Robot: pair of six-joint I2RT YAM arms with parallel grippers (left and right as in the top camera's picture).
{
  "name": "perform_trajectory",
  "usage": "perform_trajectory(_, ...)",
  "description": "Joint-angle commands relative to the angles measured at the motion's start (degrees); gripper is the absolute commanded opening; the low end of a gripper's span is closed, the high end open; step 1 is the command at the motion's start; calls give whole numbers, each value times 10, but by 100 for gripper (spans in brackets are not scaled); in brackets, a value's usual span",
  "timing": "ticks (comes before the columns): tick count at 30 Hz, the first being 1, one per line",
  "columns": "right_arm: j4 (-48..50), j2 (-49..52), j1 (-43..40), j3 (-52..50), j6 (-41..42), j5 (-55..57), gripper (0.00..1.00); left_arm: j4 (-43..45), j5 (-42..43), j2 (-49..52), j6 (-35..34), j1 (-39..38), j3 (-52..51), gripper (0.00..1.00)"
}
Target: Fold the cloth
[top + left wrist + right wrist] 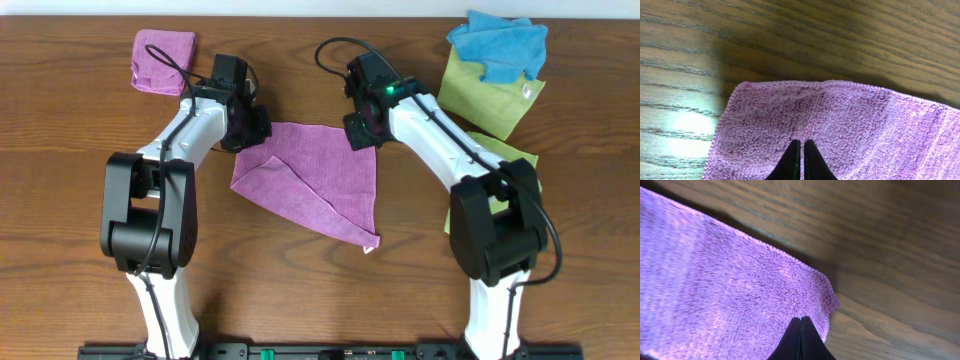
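Cloth [310,175] lying between both arms, far edge crosswise; left gripper [249,129] and right gripper [360,130] each shut and empty by a far corner, equally near.

Overhead looks straight down; 2 wrist cameras sit close, all sharing the cloth [312,172].

Found no readable text, brand, number or sign. Noted a white tag [527,90] on the green cloth [490,102], too small to read.
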Motion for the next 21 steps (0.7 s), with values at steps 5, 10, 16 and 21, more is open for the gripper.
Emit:
perform_trajectory(5,-5,49,3,5,11,-1,1,0,-12,11,10,2,12,6)
perform_trajectory(10,0,53,2,5,11,0,1,0,-23,11,11,2,12,6)
perform_trajectory(16,3,66,2,5,11,-1,1,0,-26,11,11,2,12,6)
perform_trajectory(21,10,98,2,5,11,-1,1,0,-27,11,13,2,12,6)
